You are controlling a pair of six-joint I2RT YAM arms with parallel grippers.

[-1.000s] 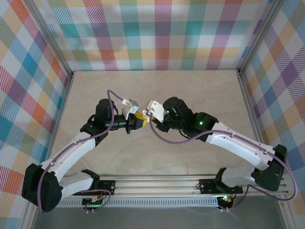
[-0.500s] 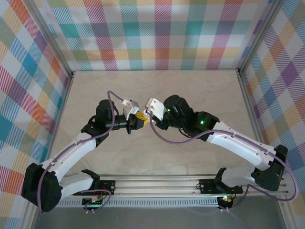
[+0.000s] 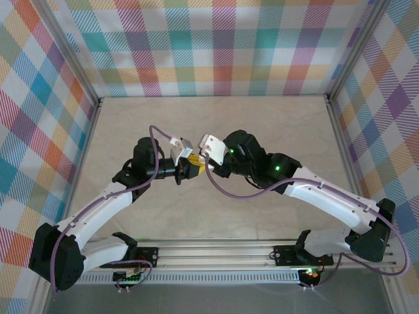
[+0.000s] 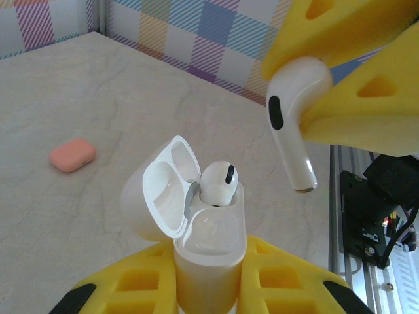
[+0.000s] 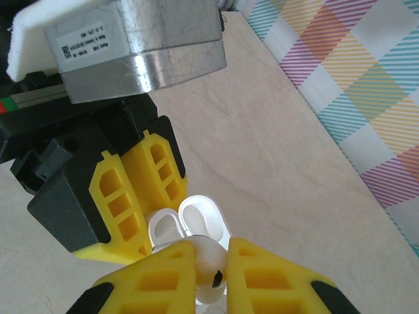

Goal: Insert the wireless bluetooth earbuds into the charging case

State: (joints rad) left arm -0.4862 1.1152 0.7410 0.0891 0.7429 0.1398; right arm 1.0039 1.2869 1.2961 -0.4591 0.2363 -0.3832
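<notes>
1. A pale marbled table point(image 3: 216, 216) sits inside plaid walls point(image 3: 216, 46). In the overhead view the two arms meet above the middle of the table.
2. At the left of the left wrist view, a closed salmon-pink case point(image 4: 72, 154) lies flat on the table, well apart from both grippers.
3. At the bottom centre of that view, the left gripper point(image 4: 209, 281) is clamped on the body of the white charging case point(image 4: 208, 252) and holds it upright with the mouth facing up. Its lid point(image 4: 163, 196) hangs open to the left.
4. A glossy white seated earbud point(image 4: 219, 183) fills the farther well, while the nearer well point(image 4: 213, 232) looks empty.
5. At the upper right, the right gripper point(image 5: 211, 278) is pinched on the rounded head of the held earbud point(image 4: 291, 118). This bud is white and smooth, with a dark oval on the head and a metal-tipped stem.
6. The held earbud hangs above and to the right of the case mouth without touching it. Its long axis runs nearly vertical, stem down and leaning slightly to the lower right.
7. The right arm carries the bud, so seating it likely means moving it left and down in the frame until the stem lines up with the empty well.
</notes>
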